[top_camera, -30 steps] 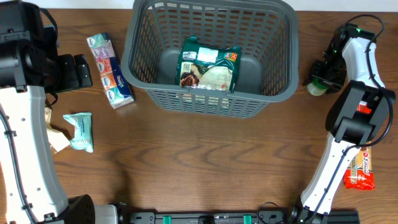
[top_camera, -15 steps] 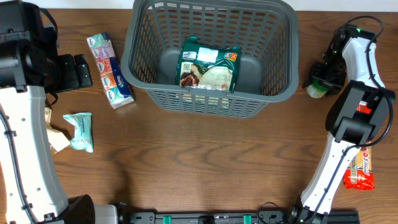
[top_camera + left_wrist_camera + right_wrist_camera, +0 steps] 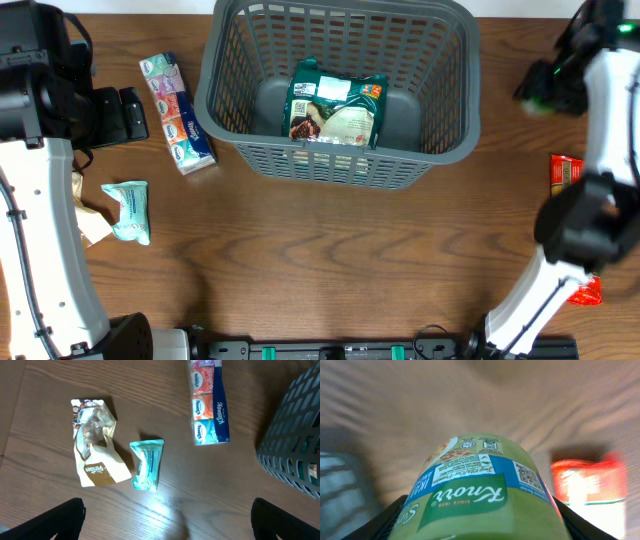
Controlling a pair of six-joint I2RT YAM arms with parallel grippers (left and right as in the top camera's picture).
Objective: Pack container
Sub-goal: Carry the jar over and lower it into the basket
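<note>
The container [image 3: 216, 92] is a large dark grey slotted basket at the back middle. A green and white food packet [image 3: 333, 105] lies inside it. My right gripper [image 3: 545, 88] is to the right of the basket, raised and blurred. It is shut on a green Knorr tub [image 3: 475, 490], which fills the right wrist view. My left gripper [image 3: 125, 115] is open and empty to the left of the basket. Its fingers spread wide over the table in the left wrist view [image 3: 167, 525].
A Kleenex tissue pack [image 3: 178, 112] [image 3: 207, 400] lies left of the basket. A teal packet [image 3: 128, 210] [image 3: 147, 464] and a beige pouch [image 3: 88, 215] [image 3: 95, 442] lie at the left. A red packet [image 3: 567, 175] [image 3: 590, 480] lies at the right.
My right gripper has lifted the green tub off the table and moved up and right. More of the red packet shows. The left arm has not moved.
</note>
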